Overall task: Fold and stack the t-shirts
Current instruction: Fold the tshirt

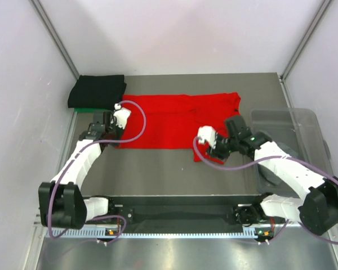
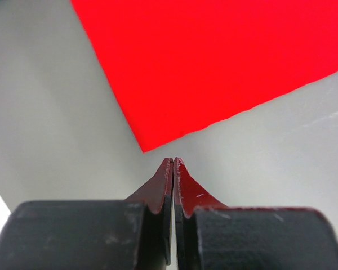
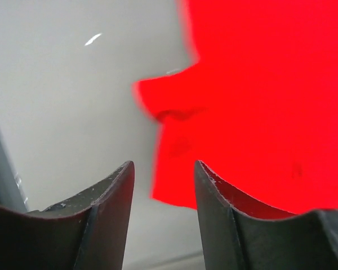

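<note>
A large red t-shirt lies spread flat across the middle of the table. A folded black t-shirt sits at the back left, with a green edge showing under it. No grey shirt is in view. My left gripper is shut and empty. In the left wrist view its tips hover just short of the red shirt's near left corner. My right gripper is open and empty. In the right wrist view it straddles the red shirt's near right edge, where a small flap sticks out.
A clear plastic bin stands at the right, close behind my right arm. White walls enclose the table on the left, back and right. A metal rail runs along the near edge.
</note>
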Controlling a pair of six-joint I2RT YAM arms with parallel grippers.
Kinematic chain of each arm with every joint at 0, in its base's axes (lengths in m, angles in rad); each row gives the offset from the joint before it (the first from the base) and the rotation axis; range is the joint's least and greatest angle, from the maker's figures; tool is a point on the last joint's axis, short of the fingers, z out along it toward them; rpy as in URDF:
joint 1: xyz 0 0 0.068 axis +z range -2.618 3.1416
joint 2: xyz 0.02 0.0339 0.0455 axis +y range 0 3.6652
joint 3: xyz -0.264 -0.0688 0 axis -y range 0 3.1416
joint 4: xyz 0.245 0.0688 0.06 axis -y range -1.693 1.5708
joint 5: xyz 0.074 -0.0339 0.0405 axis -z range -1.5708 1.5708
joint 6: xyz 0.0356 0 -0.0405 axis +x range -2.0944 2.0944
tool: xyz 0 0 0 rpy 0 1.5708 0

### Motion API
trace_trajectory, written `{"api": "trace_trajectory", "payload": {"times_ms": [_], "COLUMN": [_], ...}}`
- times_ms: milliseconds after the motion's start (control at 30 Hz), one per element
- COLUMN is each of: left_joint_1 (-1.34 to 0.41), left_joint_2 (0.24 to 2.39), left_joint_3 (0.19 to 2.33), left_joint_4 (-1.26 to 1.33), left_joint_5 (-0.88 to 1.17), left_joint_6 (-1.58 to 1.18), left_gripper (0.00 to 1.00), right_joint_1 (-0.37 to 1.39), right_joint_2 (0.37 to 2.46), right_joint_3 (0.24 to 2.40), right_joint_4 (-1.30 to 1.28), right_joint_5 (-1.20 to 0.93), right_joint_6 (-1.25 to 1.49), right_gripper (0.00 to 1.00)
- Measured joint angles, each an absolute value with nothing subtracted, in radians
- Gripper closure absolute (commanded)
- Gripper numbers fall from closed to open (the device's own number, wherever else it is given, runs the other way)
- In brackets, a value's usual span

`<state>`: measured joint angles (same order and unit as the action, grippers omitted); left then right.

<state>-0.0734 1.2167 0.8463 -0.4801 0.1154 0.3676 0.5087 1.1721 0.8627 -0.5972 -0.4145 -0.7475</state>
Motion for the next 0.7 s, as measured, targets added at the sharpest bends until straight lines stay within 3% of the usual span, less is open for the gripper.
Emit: {"api": "trace_trajectory", "payload": {"times_ms": [33, 67, 167, 600, 667, 700], "left_joint_1": [-0.073, -0.073, -0.073, -0.073, -0.073, -0.073], "left_joint_2": [1.238, 1.267, 1.351, 1.550, 1.577, 1.590], "left_joint_3": [0.846, 0.846, 0.847, 0.918, 0.934, 0.941], "left_joint_4": [-0.475, -0.463, -0.443, -0.410, -0.407, -0.407], "left_joint_5": [0.115, 0.113, 0.100, 0.115, 0.111, 0.110], "left_joint_6": [0.376, 0.388, 0.403, 0.392, 0.403, 0.416], "left_gripper": [0.98, 0.98, 0.98, 0.98, 0.95, 0.89], "right_joint_1": [0.539, 0.566, 0.642, 0.675, 0.676, 0.676], "right_joint_2": [1.175, 1.175, 1.174, 1.303, 1.320, 1.326], "right_joint_3": [0.834, 0.807, 0.706, 0.595, 0.595, 0.595], "right_joint_4": [-0.600, -0.599, -0.593, -0.411, -0.367, -0.351], "right_joint_5": [-0.398, -0.383, -0.330, -0.145, -0.117, -0.105], "right_joint_6": [-0.773, -0.794, -0.859, -0.970, -0.978, -0.978], "right_gripper": [0.58, 0.70, 0.85, 0.92, 0.95, 0.96]}}
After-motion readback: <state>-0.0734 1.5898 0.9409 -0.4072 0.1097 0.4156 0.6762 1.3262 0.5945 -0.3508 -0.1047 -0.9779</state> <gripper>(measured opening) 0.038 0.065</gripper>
